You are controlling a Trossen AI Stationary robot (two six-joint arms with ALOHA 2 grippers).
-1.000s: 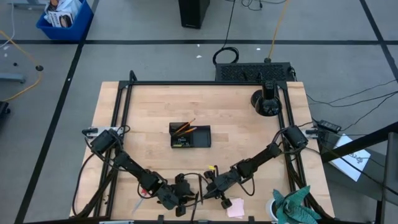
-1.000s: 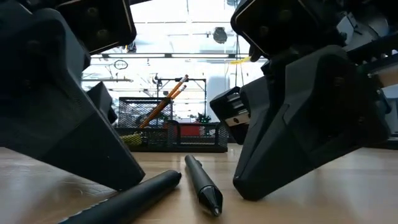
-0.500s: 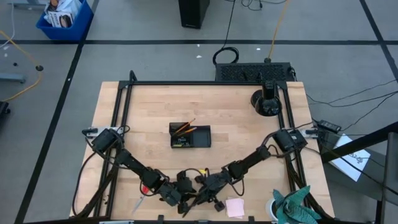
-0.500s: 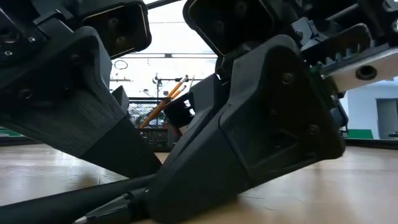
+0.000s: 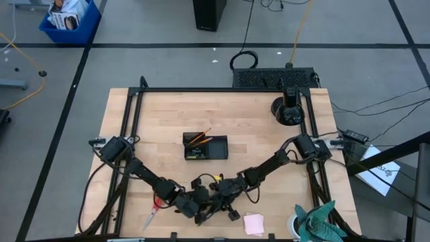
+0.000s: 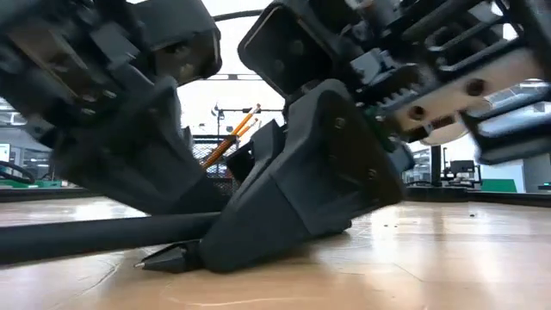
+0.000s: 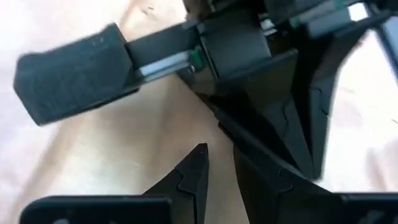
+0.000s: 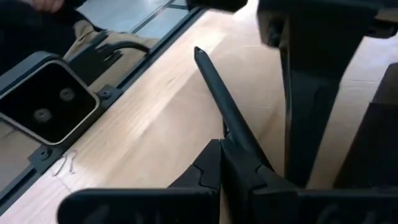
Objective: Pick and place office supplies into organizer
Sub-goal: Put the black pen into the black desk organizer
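Overhead: both grippers brought together near the table's front edge, left gripper (image 5: 199,206) and right gripper (image 5: 216,199) almost touching. Right gripper shut with nothing between the fingers, a black pen (image 8: 219,103) lying just beyond them with the barrel projecting forward over the bare wood and the tip pointing away from the wrist. At table height, the same pen (image 6: 95,238) seen lying low and nearly level on the tabletop (image 6: 448,258), its tip (image 6: 164,256) close to the wood beneath the right gripper's body. Left gripper partly open, fingers (image 7: 193,171) parted with a narrow gap; whether anything is gripped between them, not discernible, the right gripper's body filling the space just ahead. Organizer (image 5: 205,146) set near the middle of the table, well apart from both grippers, with orange pencils (image 5: 201,136) leaning upright in its left compartment. Pink sticky-note pad (image 5: 254,224) flat near the front edge, right of the grippers. Red-handled item (image 5: 152,216) lying near the front edge beside the left arm. Teal cloth (image 5: 316,220) at the front right corner; round black stand base (image 5: 287,111) at the rear right.
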